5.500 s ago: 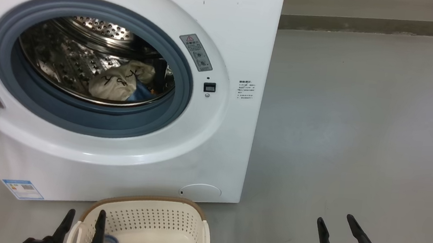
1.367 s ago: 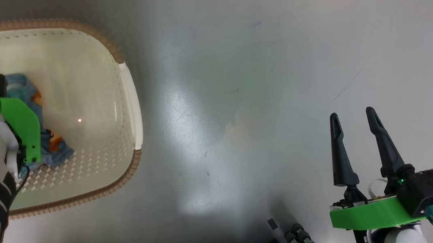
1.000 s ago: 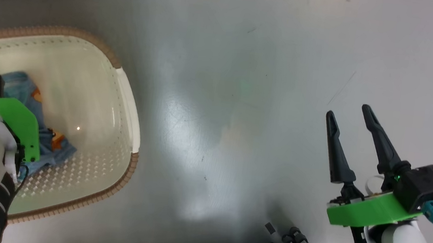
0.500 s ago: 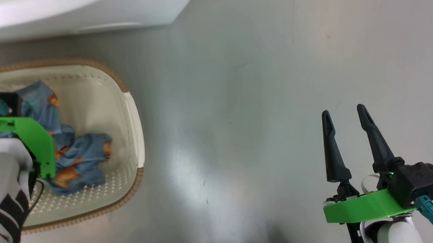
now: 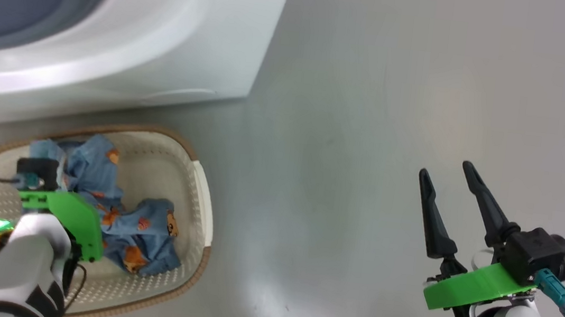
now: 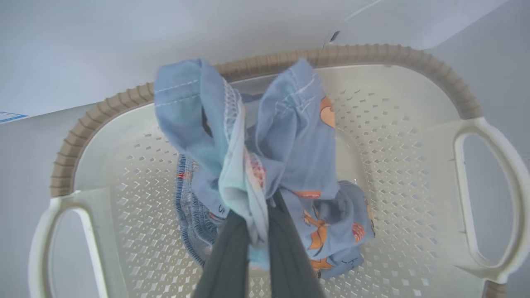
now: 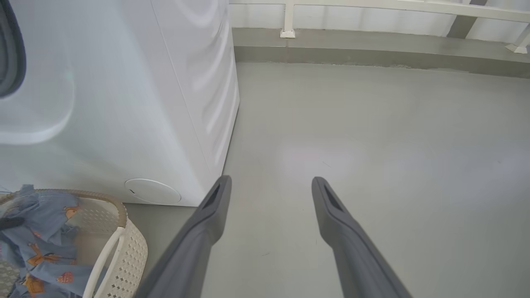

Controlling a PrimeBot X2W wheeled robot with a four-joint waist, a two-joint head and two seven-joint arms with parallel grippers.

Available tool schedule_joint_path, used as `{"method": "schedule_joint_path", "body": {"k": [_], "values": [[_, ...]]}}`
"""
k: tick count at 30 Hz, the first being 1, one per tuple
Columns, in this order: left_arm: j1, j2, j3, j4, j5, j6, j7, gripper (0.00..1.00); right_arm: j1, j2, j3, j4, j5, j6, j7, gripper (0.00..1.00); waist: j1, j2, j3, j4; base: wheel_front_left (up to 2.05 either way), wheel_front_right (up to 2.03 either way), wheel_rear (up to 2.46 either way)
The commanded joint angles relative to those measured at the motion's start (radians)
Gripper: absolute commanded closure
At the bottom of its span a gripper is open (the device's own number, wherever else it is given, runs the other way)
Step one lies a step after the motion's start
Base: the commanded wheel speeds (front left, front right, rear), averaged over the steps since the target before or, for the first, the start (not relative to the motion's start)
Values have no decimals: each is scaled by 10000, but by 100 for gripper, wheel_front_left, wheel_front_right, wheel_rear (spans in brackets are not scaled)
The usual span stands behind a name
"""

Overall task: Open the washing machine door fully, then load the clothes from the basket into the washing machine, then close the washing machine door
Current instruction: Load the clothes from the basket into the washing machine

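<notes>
The cream basket (image 5: 202, 208) with a brown rim stands on the floor in front of the white washing machine (image 5: 179, 35). Light blue clothes (image 5: 146, 233) with orange prints lie in it. My left gripper (image 6: 256, 213) is shut on a bunch of this blue cloth (image 6: 290, 140), holding it up above the basket's floor (image 6: 397, 174). In the head view, my left wrist's green bracket (image 5: 74, 214) covers the fingers. My right gripper (image 5: 450, 180) hangs open and empty over bare floor to the right. The washing machine door is out of view.
The machine's grey-blue gasket (image 5: 39, 8) shows at the upper left. Grey floor (image 5: 402, 87) stretches right of the machine to a low ledge and white railing (image 7: 372, 37). The basket's white handles (image 6: 488, 198) flank the clothes.
The head camera has tilted up, bringing the machine's front into view. My left gripper has risen with the blue cloth pulled up from the basket. The right gripper stays open.
</notes>
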Motion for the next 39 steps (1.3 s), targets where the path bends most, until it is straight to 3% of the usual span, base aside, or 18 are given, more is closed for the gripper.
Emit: {"method": "schedule_joint_path", "body": {"k": [1, 12, 24, 39], "values": [[353, 260, 199, -125, -133, -35, -244, 100, 305, -108, 166, -141, -85, 16, -118, 0, 0, 0, -750, 443, 0, 0, 0], [1374, 19, 240, -1263, -263, -257, -1149, 100, 873, -161, 83, 9, -271, 16, -54, 0, 0, 0, -2249, 1163, 0, 0, 0], [3772, 111, 905, -5293, -61, -175, -1163, 100, 1506, -59, -20, -70, -407, 16, 187, 0, 0, 0, -3591, 1702, 0, 0, 0], [6645, -249, 1714, -9007, 134, -209, -1164, 100, 2252, 93, -67, -195, -491, 16, 391, 0, 0, 0, -4709, 1870, 0, 0, 0]]}}
